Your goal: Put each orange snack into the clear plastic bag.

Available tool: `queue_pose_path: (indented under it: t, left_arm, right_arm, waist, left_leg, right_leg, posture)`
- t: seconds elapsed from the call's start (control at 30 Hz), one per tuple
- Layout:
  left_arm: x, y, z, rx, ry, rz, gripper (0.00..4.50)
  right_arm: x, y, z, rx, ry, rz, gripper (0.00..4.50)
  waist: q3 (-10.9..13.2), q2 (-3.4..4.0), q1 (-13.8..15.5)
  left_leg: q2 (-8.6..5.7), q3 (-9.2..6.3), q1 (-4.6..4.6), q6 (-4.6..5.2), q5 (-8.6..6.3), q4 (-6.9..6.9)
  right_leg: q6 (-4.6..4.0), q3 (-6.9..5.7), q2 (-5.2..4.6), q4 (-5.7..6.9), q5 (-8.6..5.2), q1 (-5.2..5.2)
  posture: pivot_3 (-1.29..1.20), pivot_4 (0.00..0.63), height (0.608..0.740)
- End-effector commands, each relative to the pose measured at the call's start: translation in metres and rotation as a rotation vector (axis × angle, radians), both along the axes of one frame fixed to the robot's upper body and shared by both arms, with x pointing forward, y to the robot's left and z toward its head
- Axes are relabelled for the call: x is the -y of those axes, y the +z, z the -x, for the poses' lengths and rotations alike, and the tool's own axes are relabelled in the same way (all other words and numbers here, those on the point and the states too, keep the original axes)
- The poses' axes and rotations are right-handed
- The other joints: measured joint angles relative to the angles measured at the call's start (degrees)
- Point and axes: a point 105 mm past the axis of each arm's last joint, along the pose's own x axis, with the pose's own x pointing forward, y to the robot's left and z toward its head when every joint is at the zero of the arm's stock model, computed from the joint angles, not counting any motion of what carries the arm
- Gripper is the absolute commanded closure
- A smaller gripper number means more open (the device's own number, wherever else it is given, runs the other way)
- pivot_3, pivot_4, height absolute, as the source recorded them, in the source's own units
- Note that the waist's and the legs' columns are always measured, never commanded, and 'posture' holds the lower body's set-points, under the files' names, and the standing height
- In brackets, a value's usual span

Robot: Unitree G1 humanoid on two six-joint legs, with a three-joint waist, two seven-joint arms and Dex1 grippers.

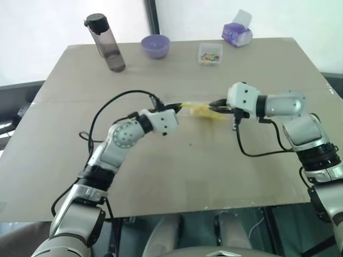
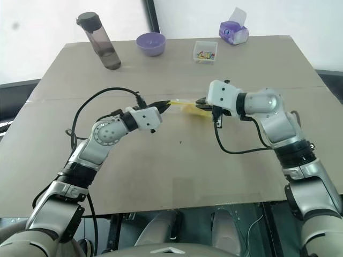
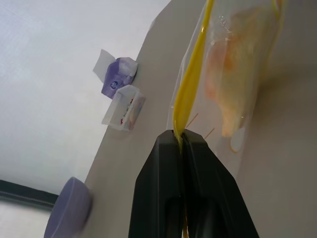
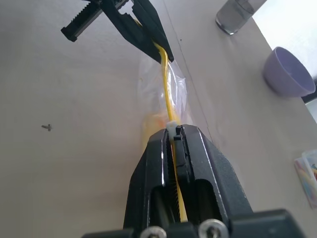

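The clear plastic bag [image 1: 202, 111] hangs stretched just above the table's middle, its yellow strip [image 3: 190, 79] pulled taut between my two grippers. My left gripper [image 1: 178, 106] is shut on one end of the strip, and its fingertips [image 3: 168, 141] pinch the yellow edge. My right gripper [image 1: 215, 105] is shut on the white zip slider [image 4: 172, 127], partway along the strip. An orange snack [image 3: 235, 64] shows as a pale orange mass inside the bag, below the strip. In the right wrist view, the left gripper [image 4: 166, 53] is at the far end of the strip.
Along the table's far edge stand a dark water bottle [image 1: 107, 45], a purple bowl [image 1: 155, 46], a small clear box of colourful bits [image 1: 209, 54] and a purple tissue pack [image 1: 237, 33]. Black cables loop off both wrists over the tan tabletop [image 1: 177, 166].
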Motion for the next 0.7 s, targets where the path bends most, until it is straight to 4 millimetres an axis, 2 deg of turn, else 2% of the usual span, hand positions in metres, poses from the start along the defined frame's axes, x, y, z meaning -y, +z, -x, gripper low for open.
queue_pose_path:
  t: [0.03, 0.43, 0.7]
  left_arm:
    - [-0.033, 0.006, -0.010, 0.015, 0.119, 0.012, 4.50]
    - [-0.030, 0.004, -0.009, 0.008, 0.108, 0.017, 4.50]
    - [-0.022, 0.003, -0.008, 0.004, 0.086, 0.027, 4.50]
  right_arm:
    - [0.023, 0.018, -0.004, 0.062, -0.072, -0.015, 4.45]
    - [0.053, 0.015, -0.002, 0.050, -0.169, 0.006, 4.45]
    - [0.058, 0.013, 0.000, 0.040, -0.185, 0.010, 4.45]
  waist:
    - [0.0, 0.00, -0.1]
    - [0.0, 0.00, 0.0]
    - [0.0, 0.00, 0.0]
  left_leg:
    - [0.00, 0.00, 0.00, 0.00, 0.00, 0.00]
    - [0.00, 0.01, 0.00, 0.00, 0.00, 0.00]
    - [0.01, 0.02, 0.00, 0.00, 0.00, 0.00]
  right_leg:
    - [0.00, 0.00, 0.00, 0.01, 0.00, 0.00]
    - [0.00, 0.01, 0.00, 0.01, 0.00, 0.00]
    - [0.00, 0.01, 0.00, 0.01, 0.00, 0.00]
  posture:
    - [0.00, 0.150, 0.740]
    - [0.00, 0.150, 0.740]
    - [0.00, 0.150, 0.740]
